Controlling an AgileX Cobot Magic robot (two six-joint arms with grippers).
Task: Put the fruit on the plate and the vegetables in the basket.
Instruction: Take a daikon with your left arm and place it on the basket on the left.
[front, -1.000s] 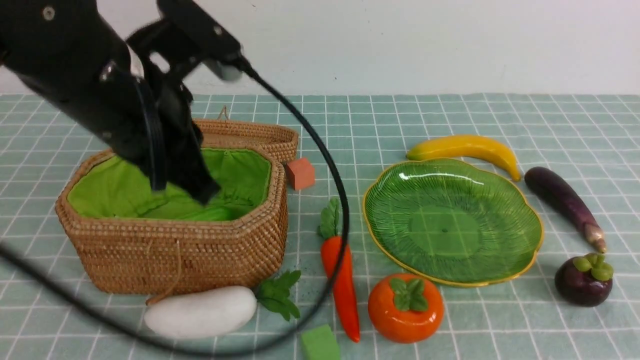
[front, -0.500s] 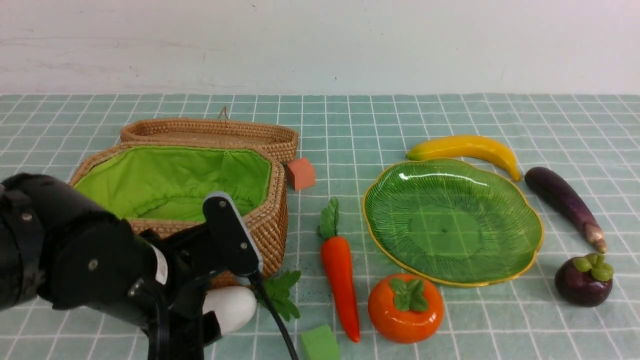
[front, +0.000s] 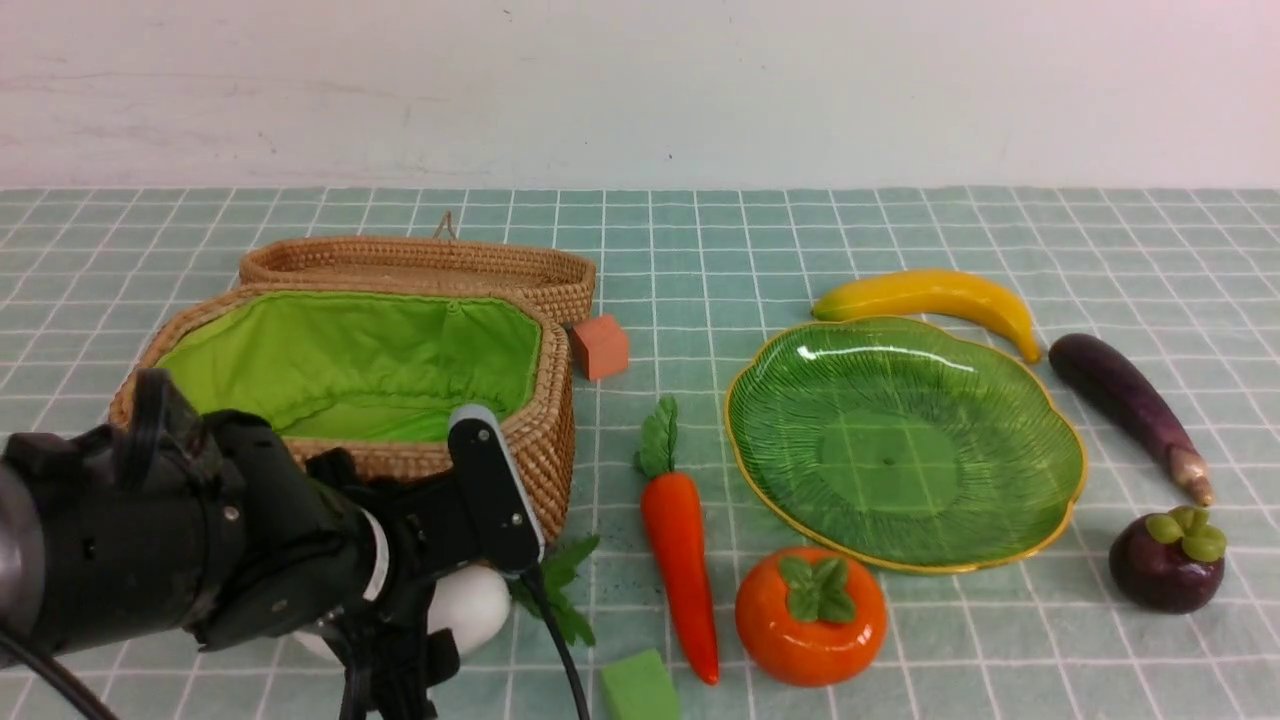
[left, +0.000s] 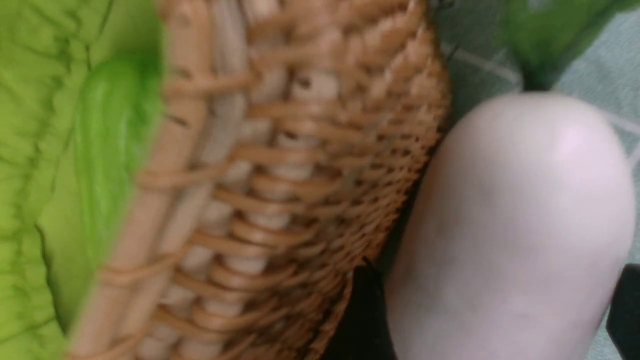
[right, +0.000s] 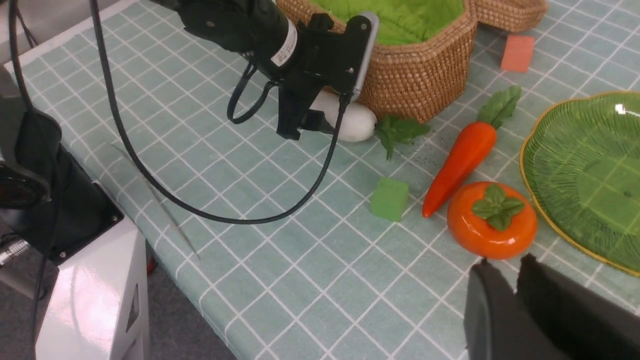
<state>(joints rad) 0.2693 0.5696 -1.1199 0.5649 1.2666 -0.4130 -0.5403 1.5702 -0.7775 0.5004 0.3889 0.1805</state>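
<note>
My left gripper (front: 395, 655) is down on the checked cloth (front: 900, 220) just in front of the basket (front: 545, 400). Its jaws are spread wide, one on each side of the white radish (left: 510, 225). The radish lies on the cloth against the wicker wall, and I see no sign that it is pinched or lifted. So the step in hand, as I judge it, is taking hold of the radish. My right gripper (right: 515, 285) hangs well above table height, with its fingers close together and nothing between them.

The task looks barely begun. In the basket, the left wrist view shows one glossy light green piece lying on the lining, which I take for the cucumber (left: 112, 150). I can make out nothing else in there, though the near wall hides part of the floor. The carrot (front: 680, 560) lies on the cloth between basket and plate. The eggplant (front: 1125, 400) lies on the far right, beyond the plate. That leaves three vegetables to go in.

The green plate (front: 1075, 440) is bare. The banana (front: 930, 292) lies just behind its far rim and the persimmon sits just beside its near rim. The mangosteen (front: 1167, 560) sits near its right edge, off the dish. All three fruits are left to do.

The wicker lid (front: 420, 262) rests behind the basket. A red block (front: 600, 346) and a green block (front: 638, 688) lie loose on the cloth
</note>
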